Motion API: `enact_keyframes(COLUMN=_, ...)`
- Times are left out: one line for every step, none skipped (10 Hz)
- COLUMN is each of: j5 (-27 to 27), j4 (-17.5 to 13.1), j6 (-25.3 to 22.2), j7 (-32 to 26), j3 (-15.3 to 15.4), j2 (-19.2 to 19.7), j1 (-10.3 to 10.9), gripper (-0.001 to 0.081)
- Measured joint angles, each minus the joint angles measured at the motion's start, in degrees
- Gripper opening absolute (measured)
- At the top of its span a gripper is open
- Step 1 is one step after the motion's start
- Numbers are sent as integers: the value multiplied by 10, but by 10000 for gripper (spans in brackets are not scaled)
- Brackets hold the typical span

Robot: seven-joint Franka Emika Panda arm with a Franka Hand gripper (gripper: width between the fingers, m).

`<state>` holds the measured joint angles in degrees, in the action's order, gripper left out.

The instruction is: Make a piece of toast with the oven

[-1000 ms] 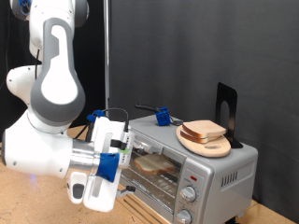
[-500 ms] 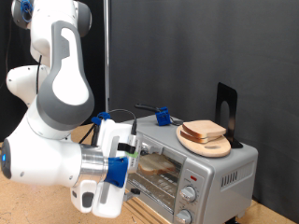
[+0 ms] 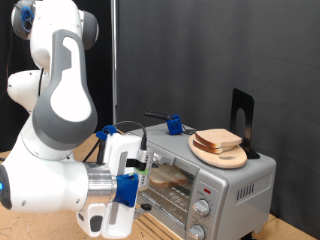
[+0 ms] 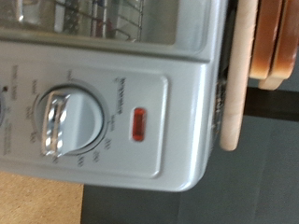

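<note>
The toast (image 3: 218, 140) lies on a wooden plate (image 3: 226, 157) atop the oven (image 3: 215, 187); the gripper (image 3: 143, 178) (open) hovers at the oven's glass door.

Silver oven (image 3: 210, 182), red light (image 4: 139, 124); pale, tan-crusted toast (image 3: 217, 140).

A round wooden plate (image 3: 221, 154) sits at the exterior view's right, with a black bracket-like stand (image 3: 243, 118) upright just behind it. A small blue clip (image 3: 173, 125) lies farther left. The wooden table (image 3: 20, 225) lies below, against a dark curtain (image 3: 200, 50).
</note>
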<state>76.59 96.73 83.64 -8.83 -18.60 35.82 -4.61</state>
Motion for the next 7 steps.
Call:
enact_keyframes(j5=15, j4=-12, j6=24, j7=0, j3=4, j2=12, j1=2, gripper=682)
enact_keyframes(j5=36, j4=-25, j6=55, j7=-3, j3=10, j2=25, j1=4, gripper=682)
enact_keyframes(j5=54, j4=-42, j6=83, j7=-5, j3=18, j2=40, j1=6, gripper=682)
enact_keyframes(j5=65, j4=-65, j6=97, j7=-5, j3=24, j2=58, j1=6, gripper=682)
enact_keyframes(j5=67, j4=-94, j6=98, j7=-5, j3=28, j2=79, j1=5, gripper=682)
enact_keyframes(j5=67, j4=-124, j6=91, j7=-5, j3=30, j2=103, j1=4, gripper=682)
enact_keyframes(j5=65, j4=-150, j6=77, j7=-5, j3=30, j2=123, j1=1, gripper=682)
